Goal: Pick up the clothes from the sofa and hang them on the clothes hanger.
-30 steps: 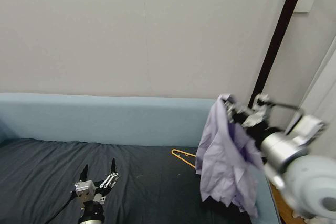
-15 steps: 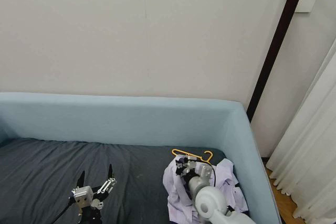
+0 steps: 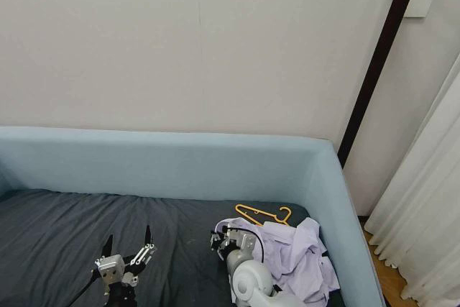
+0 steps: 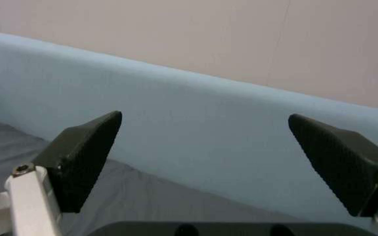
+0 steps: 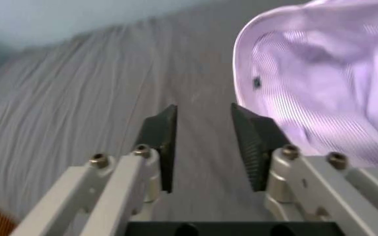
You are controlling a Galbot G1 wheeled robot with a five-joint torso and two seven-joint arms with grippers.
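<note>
A crumpled lavender shirt (image 3: pixel 296 255) lies on the dark grey seat of the light blue sofa (image 3: pixel 172 167), at its right end. An orange hanger (image 3: pixel 261 215) rests on the seat just behind the shirt. My right gripper (image 3: pixel 220 238) hovers low over the seat, just left of the shirt. In the right wrist view it (image 5: pixel 204 143) is open with bare seat between its fingers and the shirt (image 5: pixel 320 93) off to one side. My left gripper (image 3: pixel 128 236) is raised over the left-middle of the seat, open and holding nothing; its wrist view shows wide-spread fingers (image 4: pixel 84 157) facing the backrest.
A dark brown rack pole (image 3: pixel 374 70) rises beyond the sofa's right armrest. White curtain (image 3: pixel 424 235) hangs at the far right. A plain wall stands behind the backrest. Bare seat stretches to the left of the shirt.
One second ago my right gripper held the shirt up in the air. It came down to the seat with it, let go, and has moved left off the shirt.
</note>
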